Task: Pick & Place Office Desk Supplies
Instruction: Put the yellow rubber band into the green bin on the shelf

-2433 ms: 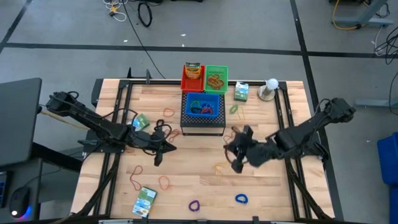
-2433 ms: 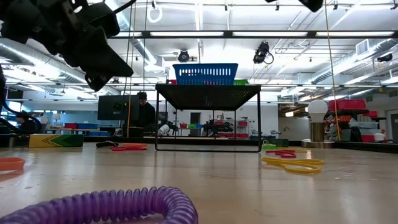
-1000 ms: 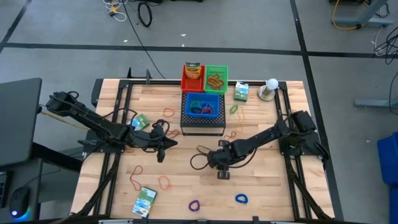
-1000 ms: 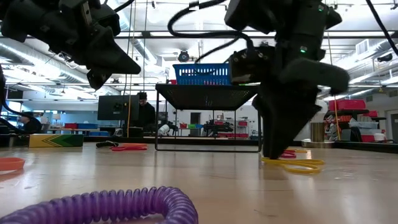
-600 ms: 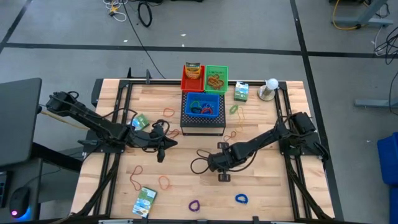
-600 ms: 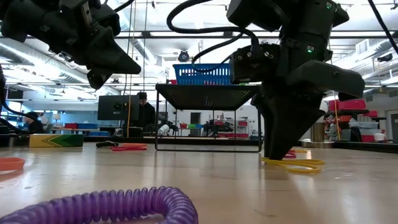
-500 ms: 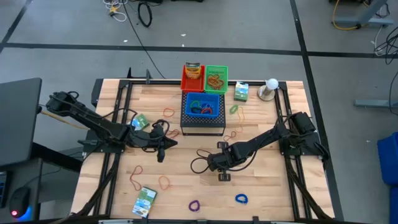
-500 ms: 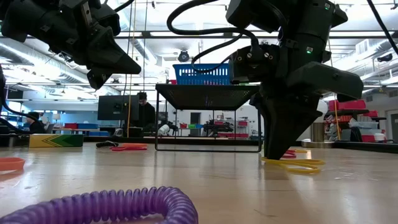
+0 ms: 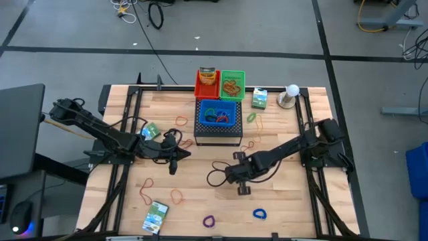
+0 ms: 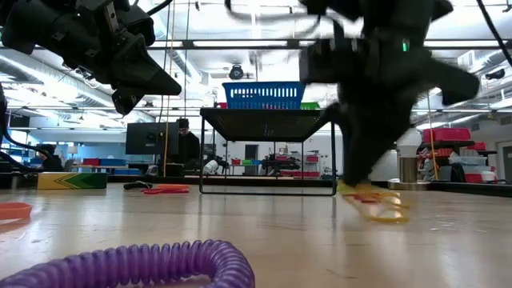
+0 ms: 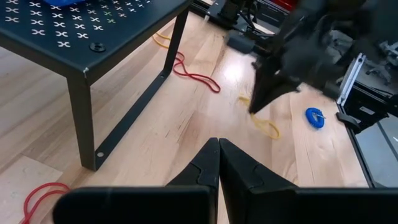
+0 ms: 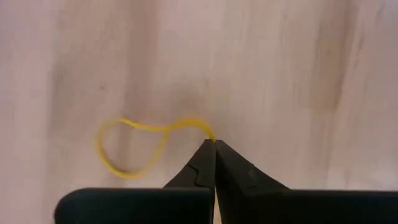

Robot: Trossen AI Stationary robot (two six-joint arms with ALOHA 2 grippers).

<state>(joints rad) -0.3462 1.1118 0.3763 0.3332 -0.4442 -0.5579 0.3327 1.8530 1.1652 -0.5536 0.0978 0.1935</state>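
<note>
Right gripper [image 12: 215,144]: closed on one end of a yellow rubber band [image 12: 134,149], fingertips pinched together at the band's edge; in the high view it sits low in the middle of the frame [image 9: 242,189], just above the wood.

Yellow rubber band: a thin loop trailing away from the pinched tips over pale wood; in the low view it shows right of centre [image 10: 378,205], under the blurred dark mass of the right arm.

Left gripper [image 11: 218,149]: fingers pressed together with nothing between them; in the high view it hangs left of centre [image 9: 173,165], above bare table.

Black perforated stand [image 9: 218,131]: upper centre of the high view, carrying a blue basket [image 9: 219,112] with coloured loops inside.

Red bin [image 9: 207,83] and green bin [image 9: 233,84]: side by side at the top centre, behind the stand.

Green-white boxes: one at the lower left [image 9: 155,217], one left of the stand [image 9: 150,131], one at the upper right [image 9: 259,99].

White ball on a stand [image 9: 290,95]: upper right, just beside that last box.

Loose loops: a purple one [image 9: 209,220] and a blue one [image 9: 259,214] along the lower edge; orange bands [image 9: 177,196] lie lower left.

Table [image 9: 287,207]: light wooden planks.

Background: a person [image 10: 187,146] is visible across the room in the low view.
</note>
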